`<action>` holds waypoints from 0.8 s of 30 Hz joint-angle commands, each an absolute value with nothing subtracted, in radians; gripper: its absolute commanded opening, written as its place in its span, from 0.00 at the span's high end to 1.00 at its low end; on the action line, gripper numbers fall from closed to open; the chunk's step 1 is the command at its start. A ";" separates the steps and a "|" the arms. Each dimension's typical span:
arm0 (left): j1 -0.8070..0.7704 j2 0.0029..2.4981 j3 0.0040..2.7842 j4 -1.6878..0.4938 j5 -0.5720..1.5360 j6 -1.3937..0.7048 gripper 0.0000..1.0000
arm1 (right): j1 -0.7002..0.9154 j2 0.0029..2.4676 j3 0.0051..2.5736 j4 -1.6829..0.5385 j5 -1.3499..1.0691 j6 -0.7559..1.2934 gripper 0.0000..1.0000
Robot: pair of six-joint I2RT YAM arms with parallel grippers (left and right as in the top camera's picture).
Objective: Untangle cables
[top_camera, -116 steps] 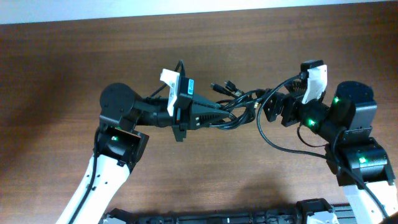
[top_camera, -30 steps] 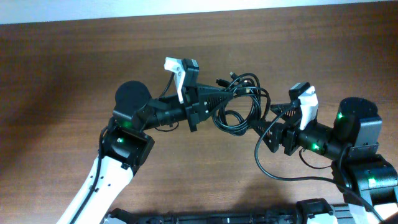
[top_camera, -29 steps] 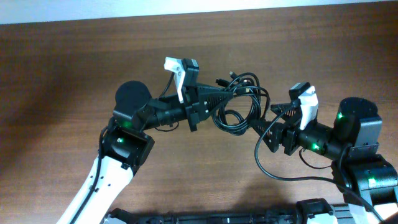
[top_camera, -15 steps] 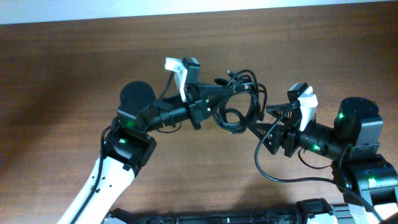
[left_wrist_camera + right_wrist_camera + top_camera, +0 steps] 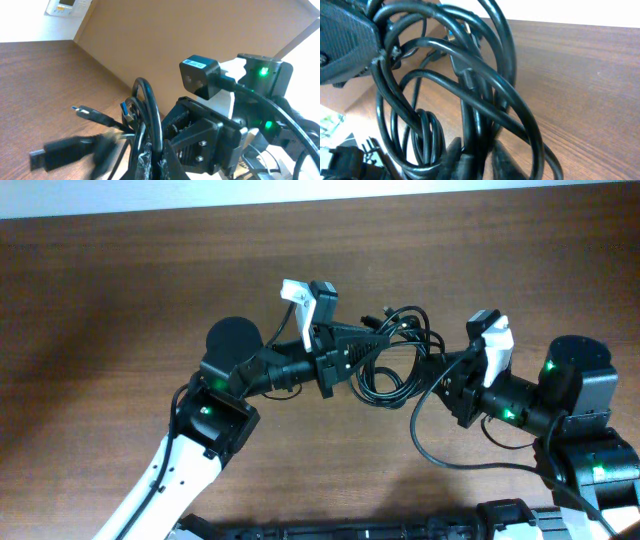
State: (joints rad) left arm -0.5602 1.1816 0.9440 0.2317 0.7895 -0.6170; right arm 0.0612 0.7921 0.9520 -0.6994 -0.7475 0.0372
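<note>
Roughly over the middle of the brown worktop (image 5: 120, 290), the cables (image 5: 400, 355) hung as one looped black bundle between the two arms. The left claw (image 5: 385, 340) reached in from the left and was clamped narrow on the bundle's near side. In its wrist view the cords (image 5: 150, 115) rose in an arc out of the grip, and a couple of metal-tipped plug ends (image 5: 92, 116) stuck out to the left, one of them blurred. The right claw (image 5: 437, 372) came in from the right and was closed on the bundle's lower right edge. In the right wrist view several strands (image 5: 470, 75) ran down together between its fingers (image 5: 507, 160), with wide loops crossing over one another above them. The two claws sat near each other, with the tangle between them.
</note>
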 commanded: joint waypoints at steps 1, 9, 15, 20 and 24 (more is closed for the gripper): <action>-0.563 1.161 0.961 0.260 0.799 -0.659 1.00 | 0.059 0.786 0.967 -0.704 -0.752 0.030 0.96; -0.562 1.161 0.961 0.239 0.698 -0.659 1.00 | 0.059 0.786 0.967 -0.746 -0.795 0.030 0.96; -0.552 1.161 0.961 0.181 0.528 -0.668 1.00 | 0.059 0.786 0.967 -0.771 -0.836 0.029 0.96; -0.507 1.161 0.961 0.181 0.479 -0.748 1.00 | 0.059 0.786 0.967 -0.803 -0.835 0.029 0.96; -0.467 1.161 0.961 0.181 0.470 -0.806 1.00 | 0.059 0.786 0.967 -0.861 -0.835 -0.023 0.96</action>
